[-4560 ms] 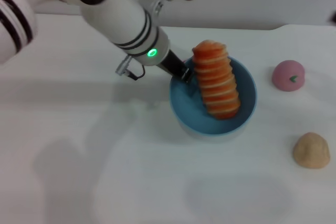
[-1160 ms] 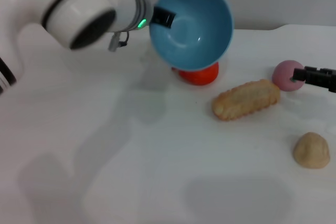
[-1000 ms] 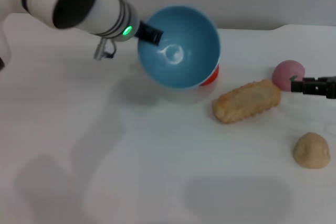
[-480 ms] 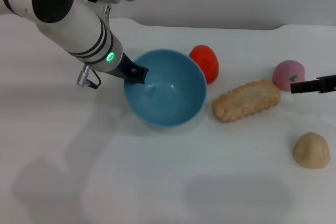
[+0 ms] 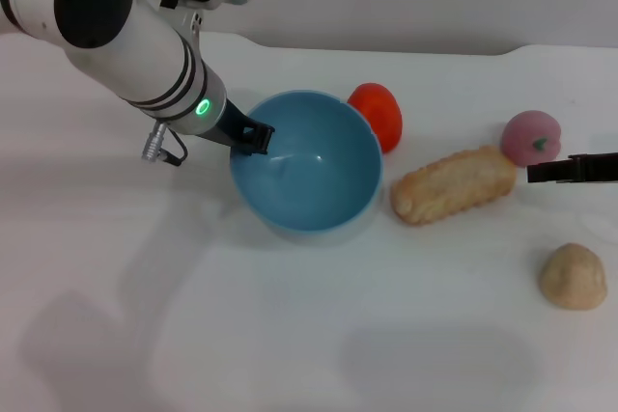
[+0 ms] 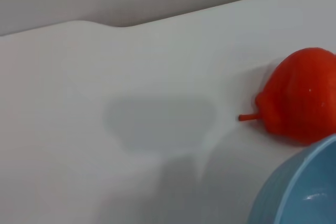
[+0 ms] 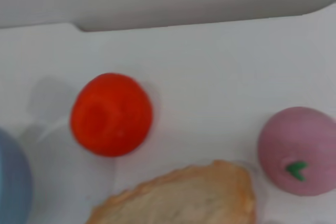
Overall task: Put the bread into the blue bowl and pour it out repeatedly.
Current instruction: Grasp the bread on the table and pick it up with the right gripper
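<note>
At the bowl (image 5: 307,166) rim, left gripper (image 5: 256,137) pinches it upright on the worktop (image 5: 290,335). Bread (image 5: 454,183) lies beyond; right gripper's state unclear.

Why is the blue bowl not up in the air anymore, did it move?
Yes. The left hand lowered the blue bowl onto the table, left of the red fruit.

Illumination is bright, even and diffuse from overhead; the white table (image 5: 319,354) carries only soft, pale grey shadows with blurred edges. A small specular highlight sits inside the blue bowl (image 5: 307,166). The right wrist view is soft-focused, with the red fruit (image 7: 111,114) showing fuzzy outlines.
</note>
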